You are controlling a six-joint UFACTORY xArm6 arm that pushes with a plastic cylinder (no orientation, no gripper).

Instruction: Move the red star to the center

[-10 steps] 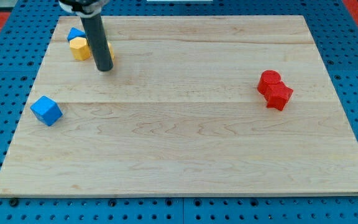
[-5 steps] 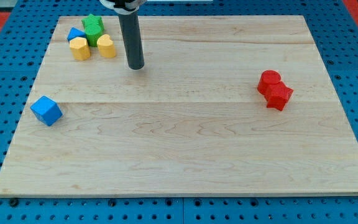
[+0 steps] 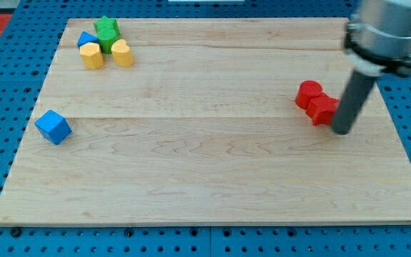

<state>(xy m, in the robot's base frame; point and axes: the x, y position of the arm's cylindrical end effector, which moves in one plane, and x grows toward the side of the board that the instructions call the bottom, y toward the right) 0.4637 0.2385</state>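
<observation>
Dark rod's tip set on pale wooden table, no pincer fitted so none seen, red star-shaped block touching its left, red round block beyond.

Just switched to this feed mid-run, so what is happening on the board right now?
My tip is down on the wooden board, right beside the red star on the view's right, set to push it toward the center. A second red block sits against the star's upper left. The star is not yet at the center. Other blocks cluster at the view's top left, and a blue cube sits alone at the left.
</observation>
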